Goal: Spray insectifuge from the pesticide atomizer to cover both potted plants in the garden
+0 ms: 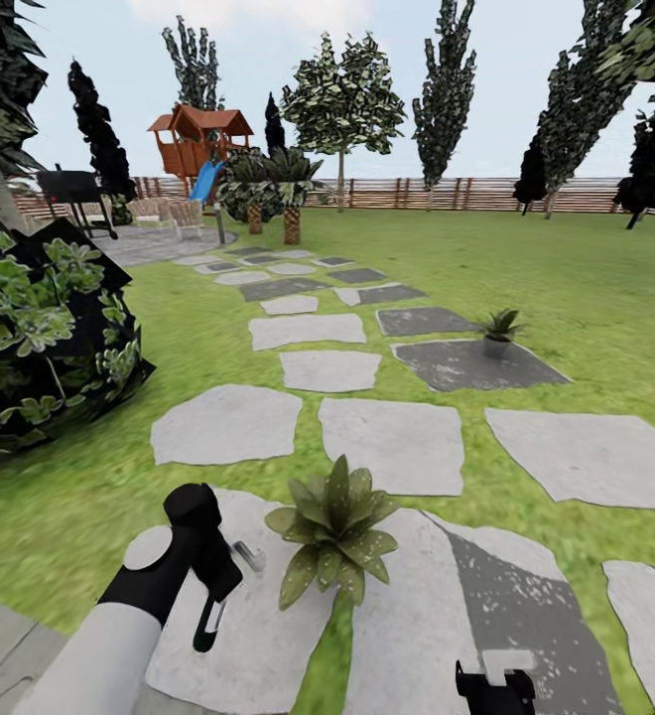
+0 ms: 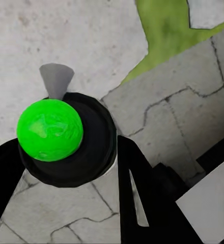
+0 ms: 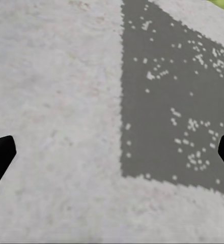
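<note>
My left gripper [image 1: 211, 586] is shut on the pesticide atomizer [image 1: 245, 555], whose light grey nozzle points toward the near potted plant [image 1: 335, 534]. That plant is a green rosette with white specks on its leaves, sitting on a pale stepping stone just right of the gripper. In the left wrist view the atomizer [image 2: 51, 130] appears end-on as a bright green disc in a dark ring, clamped between the black fingers [image 2: 137, 198]. The second potted plant [image 1: 498, 331] stands farther off on a darkened stone. My right gripper [image 1: 494, 689] hangs open over a speckled dark patch [image 3: 178, 96].
A huge dark plant with white-striped leaves [image 1: 45, 343] crowds the left side. Grey stepping stones [image 1: 392, 442] lead across the garden lawn toward palms [image 1: 273, 194], a playset [image 1: 196, 139] and a grill [image 1: 69, 189]. A brown slat fence [image 1: 466, 194] closes the far side.
</note>
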